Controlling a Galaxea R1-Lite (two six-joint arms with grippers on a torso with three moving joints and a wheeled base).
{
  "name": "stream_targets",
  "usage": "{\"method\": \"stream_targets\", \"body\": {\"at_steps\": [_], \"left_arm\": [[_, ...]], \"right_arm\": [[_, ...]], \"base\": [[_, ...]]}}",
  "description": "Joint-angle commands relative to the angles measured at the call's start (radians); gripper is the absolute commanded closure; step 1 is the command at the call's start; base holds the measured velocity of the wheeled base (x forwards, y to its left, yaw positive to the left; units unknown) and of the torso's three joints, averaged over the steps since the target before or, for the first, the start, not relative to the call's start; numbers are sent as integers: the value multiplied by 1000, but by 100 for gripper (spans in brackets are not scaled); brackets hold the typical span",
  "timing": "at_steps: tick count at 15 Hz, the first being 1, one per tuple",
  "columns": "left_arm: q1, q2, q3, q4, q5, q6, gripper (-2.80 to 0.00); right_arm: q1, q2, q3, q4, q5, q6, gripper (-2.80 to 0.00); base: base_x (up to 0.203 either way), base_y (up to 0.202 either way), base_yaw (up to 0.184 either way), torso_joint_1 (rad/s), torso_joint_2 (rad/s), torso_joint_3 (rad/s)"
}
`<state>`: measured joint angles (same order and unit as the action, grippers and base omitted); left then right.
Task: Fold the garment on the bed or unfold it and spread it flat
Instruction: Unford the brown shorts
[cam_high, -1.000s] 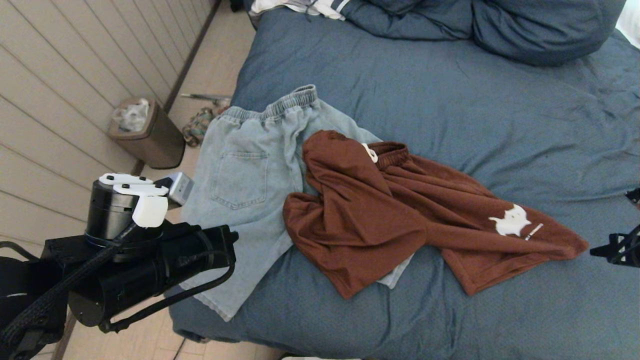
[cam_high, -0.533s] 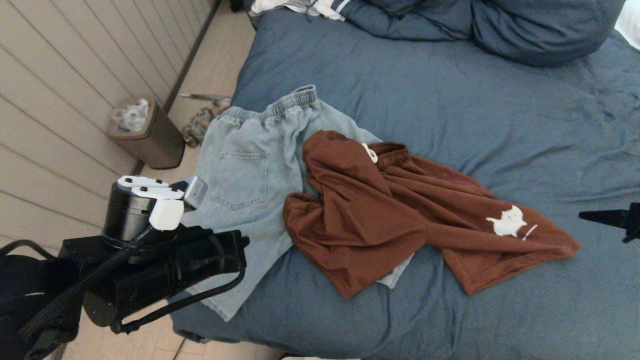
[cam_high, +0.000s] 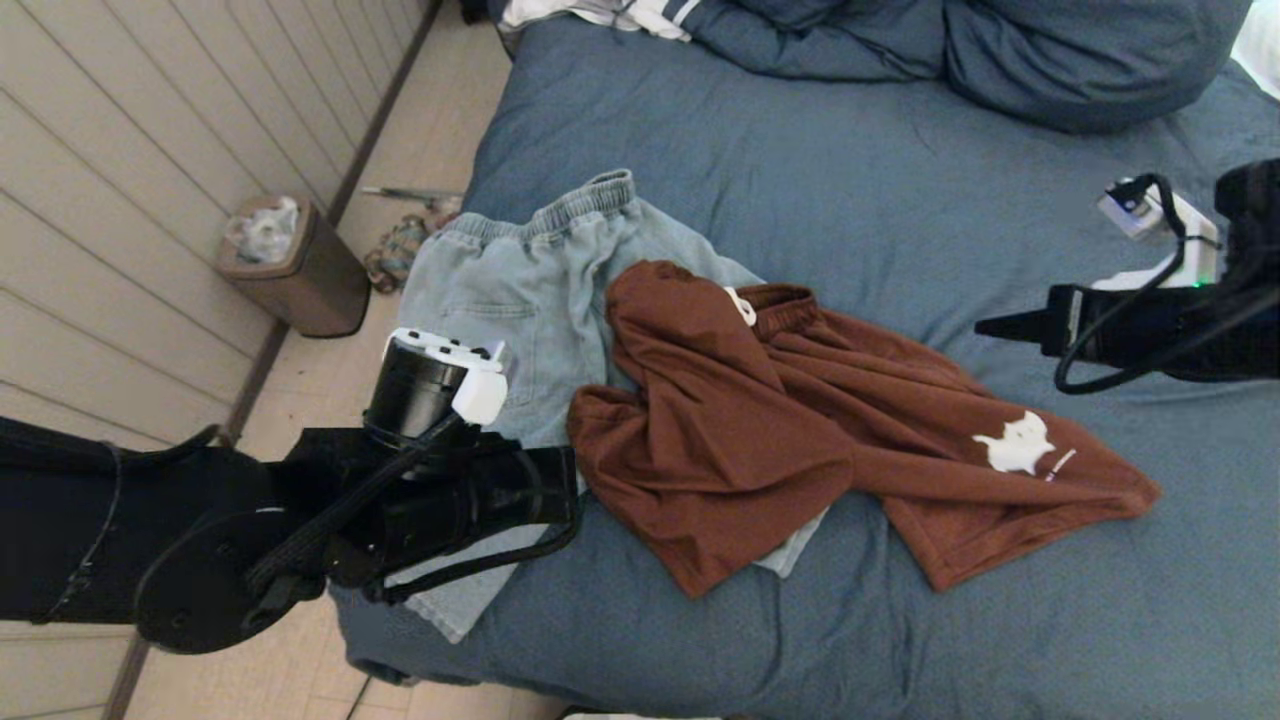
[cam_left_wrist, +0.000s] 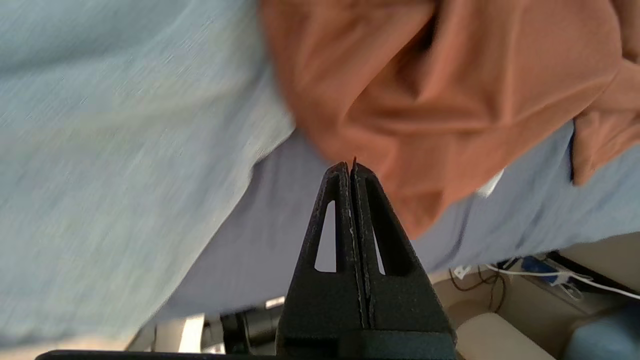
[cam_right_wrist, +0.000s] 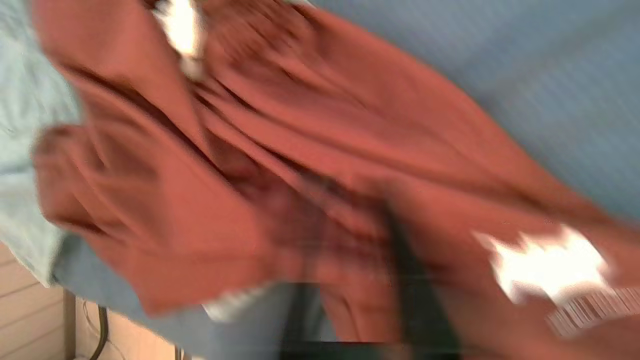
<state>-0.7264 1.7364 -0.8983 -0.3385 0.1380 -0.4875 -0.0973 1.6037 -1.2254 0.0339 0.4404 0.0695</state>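
Observation:
A rust-brown garment (cam_high: 800, 420) with a white print lies crumpled on the slate-blue bed (cam_high: 900, 180), partly over light denim shorts (cam_high: 500, 300). My left arm (cam_high: 450, 500) hangs over the lower part of the denim shorts. In its wrist view the left gripper (cam_left_wrist: 351, 167) is shut on nothing, its tip just short of the rust garment's (cam_left_wrist: 425, 100) edge. My right gripper (cam_high: 985, 327) reaches in from the right, pointing left above the garment's printed leg, shut and holding nothing. The right wrist view is filled by rust cloth (cam_right_wrist: 250, 150).
Blue pillows (cam_high: 1080, 60) and a white striped cloth (cam_high: 600, 15) lie at the head of the bed. A brown waste bin (cam_high: 300, 270) stands on the floor strip between the bed's left edge and the panelled wall. The bed's front edge is close below the garments.
My left arm has swung right, over the denim shorts toward the rust garment. My right gripper was at the right edge and has moved left and farther up the bed. The printed leg shifted slightly left.

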Motion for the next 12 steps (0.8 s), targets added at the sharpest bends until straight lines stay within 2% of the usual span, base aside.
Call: {"method": "stream_targets", "body": {"at_steps": [1,5,7,8,12], "left_arm": [[-4,90,-60,-5,2,12,0],[-8,200,-168,-13,3,35,0],[-8,208,-203,-15,7,97,0],[-7,207,-215,-22,14,129,0],[-7,212,-193,-61,58,171,0]], "right_arm": [[78,75,-75,-1,-13,6,0],[133,184,-170,-2,-16,34,0],[150,210,-198,-2,-14,38,0],[158,217,-208,-2,-15,38,0],[176,228,-209,-5,-18,30,0]], "base": [[0,0,0,0,0,0],[0,0,0,0,0,0],[0,0,0,0,0,0],[0,0,0,0,0,0],[0,0,0,0,0,0]]}}
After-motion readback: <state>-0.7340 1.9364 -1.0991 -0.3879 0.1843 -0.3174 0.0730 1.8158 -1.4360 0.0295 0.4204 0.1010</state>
